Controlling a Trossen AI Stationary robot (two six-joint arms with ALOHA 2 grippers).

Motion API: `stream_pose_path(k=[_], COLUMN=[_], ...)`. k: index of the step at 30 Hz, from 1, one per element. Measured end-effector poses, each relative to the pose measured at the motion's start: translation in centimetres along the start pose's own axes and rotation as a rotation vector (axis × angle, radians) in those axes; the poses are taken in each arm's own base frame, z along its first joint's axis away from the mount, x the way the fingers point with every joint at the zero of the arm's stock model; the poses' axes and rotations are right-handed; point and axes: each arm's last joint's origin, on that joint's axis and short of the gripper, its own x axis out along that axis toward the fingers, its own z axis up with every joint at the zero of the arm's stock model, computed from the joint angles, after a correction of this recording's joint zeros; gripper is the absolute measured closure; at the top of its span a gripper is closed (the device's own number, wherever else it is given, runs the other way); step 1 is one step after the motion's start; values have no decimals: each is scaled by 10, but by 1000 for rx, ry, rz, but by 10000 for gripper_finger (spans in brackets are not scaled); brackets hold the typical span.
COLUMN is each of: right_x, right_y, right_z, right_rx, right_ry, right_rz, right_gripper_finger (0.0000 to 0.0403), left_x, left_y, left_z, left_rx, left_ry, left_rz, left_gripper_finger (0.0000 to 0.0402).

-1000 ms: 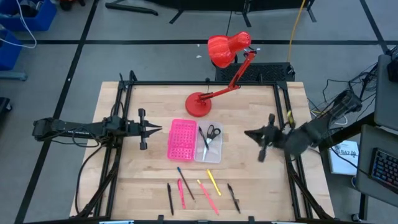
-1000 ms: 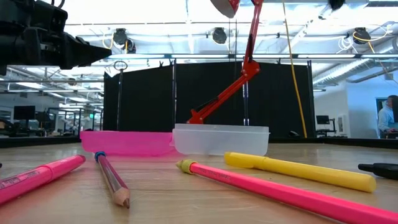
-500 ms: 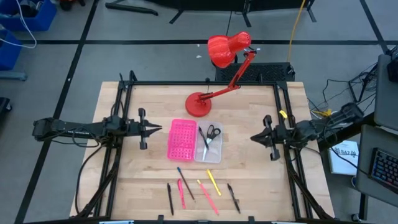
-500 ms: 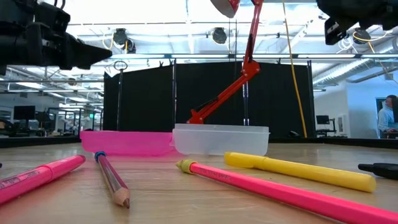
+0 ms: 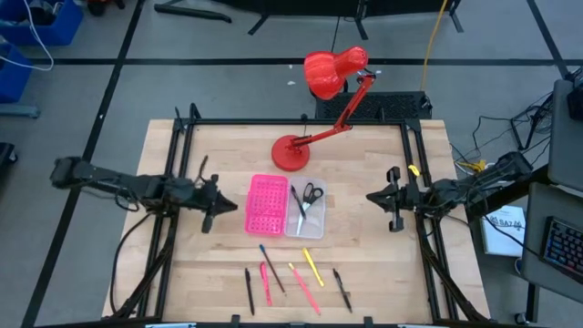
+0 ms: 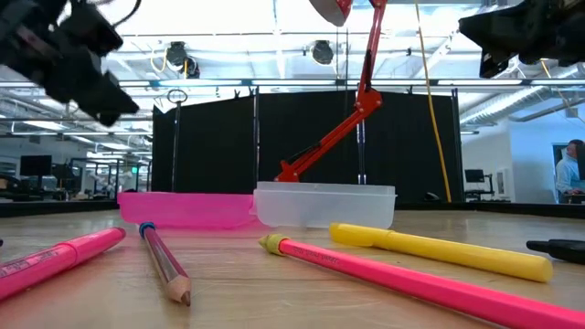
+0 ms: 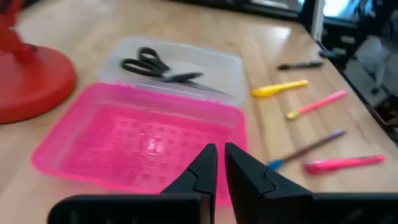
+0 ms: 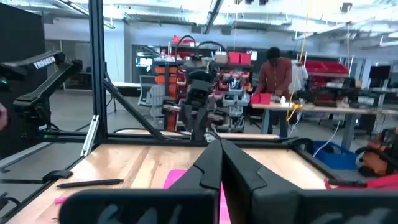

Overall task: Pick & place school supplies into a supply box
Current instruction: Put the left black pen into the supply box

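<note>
With the scissors point(image 5: 310, 194) already in the box point(image 5: 283, 206) mid-table and pens point(image 5: 291, 279) near the front edge, the nearly pressed-together left claw point(image 5: 230, 206) risks bumping the box, while the pressed-together right claw point(image 5: 373, 197) waits near the right edge.

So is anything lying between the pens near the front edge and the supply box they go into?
Nothing visible: bare wood separates the pens from the supply box. The red lamp stands behind the box.

Bare table point(image 5: 369, 246) either side of supply box point(image 5: 284, 206), red lamp point(image 5: 293, 153) crowding its far edge
</note>
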Motion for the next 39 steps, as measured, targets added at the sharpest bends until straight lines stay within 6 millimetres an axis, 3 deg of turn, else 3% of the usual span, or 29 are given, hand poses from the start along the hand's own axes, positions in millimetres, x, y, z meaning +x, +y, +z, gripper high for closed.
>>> stream_pose_path(k=[7, 11, 20, 24, 34, 39], right_x=[-1, -1, -1, -2, -3, -3], right_y=[0, 0, 0, 1, 0, 0], right_z=[-1, -1, -4, -12, -4, -5], right_rx=[-17, -18, 26, 83, 109, 107], right_ry=[-17, -16, -9, 9, -67, -67], right_rz=[1, 1, 4, 6, 0, 0], right_gripper_finger=[403, 403, 403, 403, 403, 403], left_x=[18, 36, 93, 115, 154, 163], left_y=[-48, -70, -118, -145, -216, -229], left_z=[28, 38, 48, 43, 39, 32], left_rx=[121, 55, 181, 252, 603, 831], left_ry=[144, 278, 463, 608, 782, 861], left_rz=[-61, -121, -81, -173, -365, -439], left_gripper_finger=[364, 364, 364, 361, 272, 222])
